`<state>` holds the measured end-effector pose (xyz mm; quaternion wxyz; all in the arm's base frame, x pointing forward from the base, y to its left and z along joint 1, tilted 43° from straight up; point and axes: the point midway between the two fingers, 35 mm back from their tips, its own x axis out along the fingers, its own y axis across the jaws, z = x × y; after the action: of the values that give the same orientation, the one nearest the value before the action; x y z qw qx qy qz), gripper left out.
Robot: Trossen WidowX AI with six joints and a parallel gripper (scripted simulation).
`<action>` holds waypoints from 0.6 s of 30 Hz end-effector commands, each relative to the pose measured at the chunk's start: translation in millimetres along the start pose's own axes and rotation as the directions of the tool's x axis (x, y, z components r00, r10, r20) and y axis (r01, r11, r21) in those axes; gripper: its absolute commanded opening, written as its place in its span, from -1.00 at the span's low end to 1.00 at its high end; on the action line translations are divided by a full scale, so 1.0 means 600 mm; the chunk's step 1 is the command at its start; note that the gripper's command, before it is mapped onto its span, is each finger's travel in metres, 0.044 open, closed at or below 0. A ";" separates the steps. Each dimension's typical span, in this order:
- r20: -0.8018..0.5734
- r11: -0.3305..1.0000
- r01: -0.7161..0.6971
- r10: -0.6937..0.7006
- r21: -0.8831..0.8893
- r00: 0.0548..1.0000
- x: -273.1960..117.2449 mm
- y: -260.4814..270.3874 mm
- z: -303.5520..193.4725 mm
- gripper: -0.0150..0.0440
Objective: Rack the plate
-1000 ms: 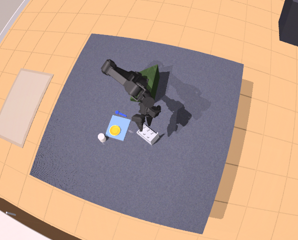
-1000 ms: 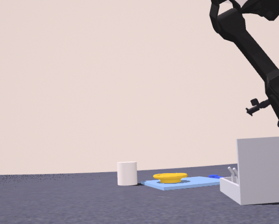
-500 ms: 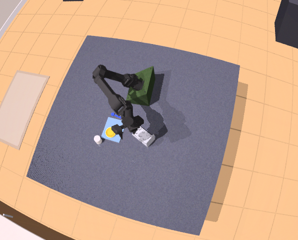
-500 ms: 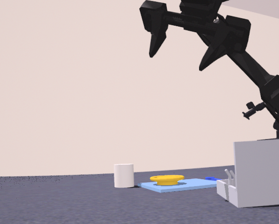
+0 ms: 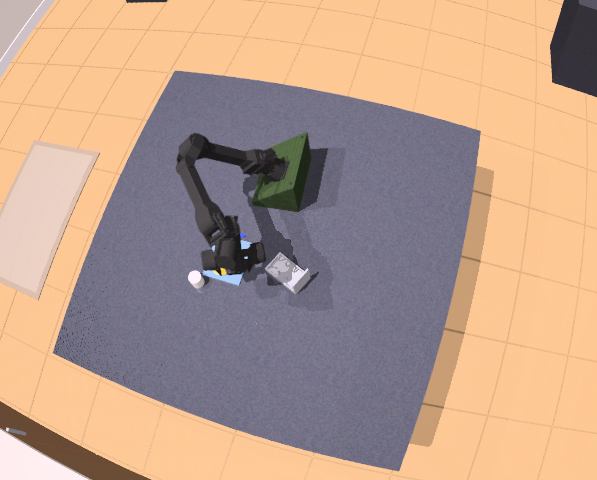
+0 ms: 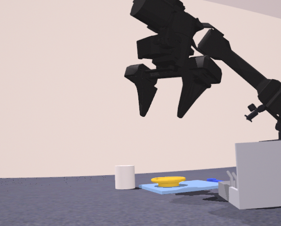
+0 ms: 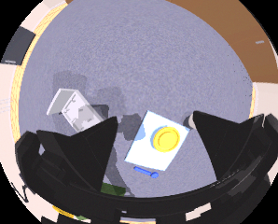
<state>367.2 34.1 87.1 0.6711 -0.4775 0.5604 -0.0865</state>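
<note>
Your gripper (image 6: 161, 116) hung spread wide, grasping nothing, high above the yellow plate (image 6: 167, 181), which lay flat on the blue mat (image 6: 196, 185) beside the dish rack (image 6: 261, 173).

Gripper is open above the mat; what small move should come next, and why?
Probably a straight descent. The gripper is open, empty and high above the yellow plate, which lies flat on the blue mat; the wrist view frames the plate between the fingers.
</note>
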 end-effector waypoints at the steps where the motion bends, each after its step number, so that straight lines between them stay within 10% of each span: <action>1: -0.048 0.994 -0.022 0.027 0.103 0.999 0.020 -0.019 -0.027 0.86; 18: -0.244 0.857 0.001 0.146 0.516 0.959 0.093 -0.083 -0.161 0.86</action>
<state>332.8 -80.6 95.7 0.6915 -0.2566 0.6202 -0.2671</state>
